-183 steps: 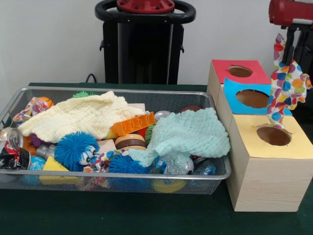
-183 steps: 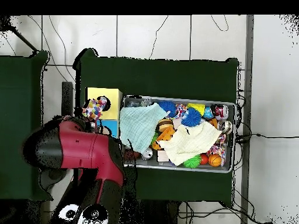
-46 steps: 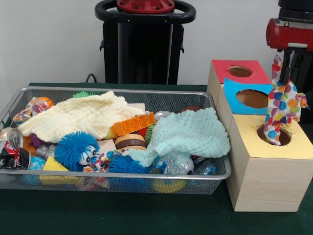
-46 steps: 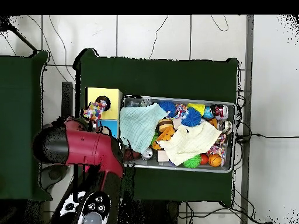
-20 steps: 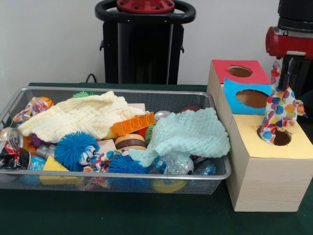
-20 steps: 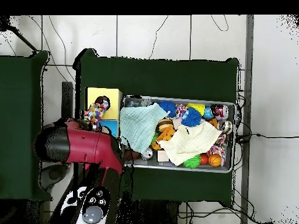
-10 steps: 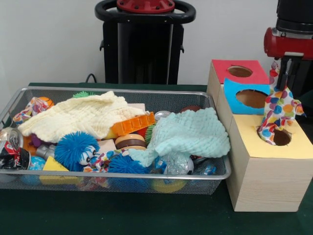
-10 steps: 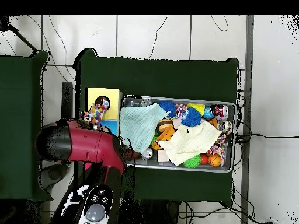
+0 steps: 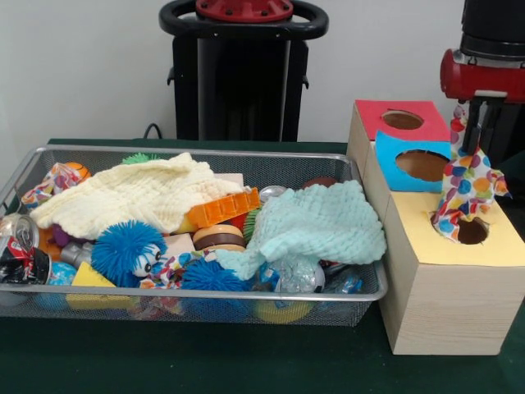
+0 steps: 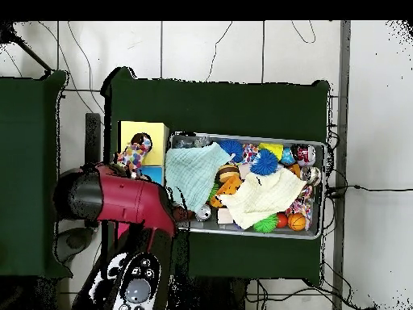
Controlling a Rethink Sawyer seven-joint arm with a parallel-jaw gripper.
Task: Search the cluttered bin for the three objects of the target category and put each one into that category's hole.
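Hand (image 9: 471,138): pinching the top of the spotted cloth (image 9: 467,193), above the yellow hole (image 9: 469,231).
Cloth: hanging, lower end dipping into the hole.
Risk: if released now, likely bunching on the box top (image 9: 500,242) instead of dropping in.

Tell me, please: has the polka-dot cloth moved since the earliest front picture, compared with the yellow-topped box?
Yes. The polka-dot cloth hung higher before, its tip just reaching the hole in the yellow-topped box. It is lower now, its bottom dipping into the hole.
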